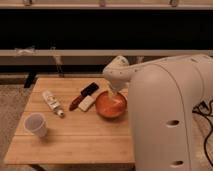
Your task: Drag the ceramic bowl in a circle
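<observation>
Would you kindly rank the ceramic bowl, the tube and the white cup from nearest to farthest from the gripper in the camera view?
The gripper hangs above the bowl.
1. ceramic bowl, directly under it.
2. tube, mid-table, camera-left.
3. white cup, near the camera-left front corner.
</observation>
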### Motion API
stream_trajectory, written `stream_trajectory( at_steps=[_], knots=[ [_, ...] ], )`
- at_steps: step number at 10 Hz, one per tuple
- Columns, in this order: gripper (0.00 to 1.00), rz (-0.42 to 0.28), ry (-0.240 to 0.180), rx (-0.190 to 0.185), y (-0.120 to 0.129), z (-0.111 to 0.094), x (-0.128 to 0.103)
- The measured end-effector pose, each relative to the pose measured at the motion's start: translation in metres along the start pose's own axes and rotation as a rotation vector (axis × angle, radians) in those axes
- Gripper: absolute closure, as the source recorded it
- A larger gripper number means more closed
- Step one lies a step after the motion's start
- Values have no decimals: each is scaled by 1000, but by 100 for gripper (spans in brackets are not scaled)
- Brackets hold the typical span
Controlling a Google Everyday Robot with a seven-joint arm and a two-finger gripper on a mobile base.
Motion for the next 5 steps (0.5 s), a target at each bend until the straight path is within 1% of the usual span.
stream_trajectory(
  at_steps=[1, 2, 3, 4, 5],
  knots=[
    [20, -4, -28, -24, -2, -5, 2],
    [20, -11, -79, -59, -7, -13, 8],
    [20, -21, -120, -87, -12, -21, 16],
    [20, -36, -171, -108, -20, -31, 23],
    [20, -46, -217, -129, -20, -41, 26]
  ],
)
